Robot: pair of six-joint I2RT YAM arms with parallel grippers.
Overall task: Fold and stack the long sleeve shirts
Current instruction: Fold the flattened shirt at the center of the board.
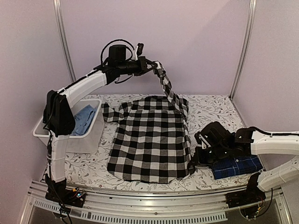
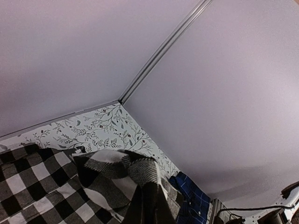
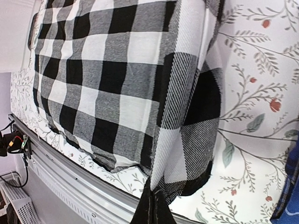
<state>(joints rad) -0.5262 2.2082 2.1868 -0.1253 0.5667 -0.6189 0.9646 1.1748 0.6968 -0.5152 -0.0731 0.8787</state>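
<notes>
Presently underway: folding the black-and-white check shirt (image 1: 149, 140), judging by a sleeve lifted clear of the body while the rest lies flat.
Check shirt: spread over the middle of the table (image 1: 210, 109), collar toward the far wall, hem toward the near rail.
Lifted sleeve (image 1: 170, 93): rises taut from the shirt's far right shoulder to the raised left arm, probably so it can be carried inward across the body.
Left hand (image 1: 155, 65): high above the far end of the table, closed on the sleeve's cuff end. In its own wrist view the cloth bunches at the bottom edge, and the finger tips show there, closed on it.
Right hand (image 1: 195, 161): low at the shirt's near right edge, with fabric gathered to a narrow pinch in its wrist view. It looks clamped on that edge, with the fingers in frame; the likely reason is to anchor the side.
Navy plaid shirt (image 1: 238, 165): already a compact fold on the table's near right, just beside the right hand and partly under that arm, so it would be the base of the stack.
Bin (image 1: 88, 135): left of the check shirt, holding a light blue cloth (image 1: 84, 119).
Remaining: both sleeves and the body fold, then stacking.
</notes>
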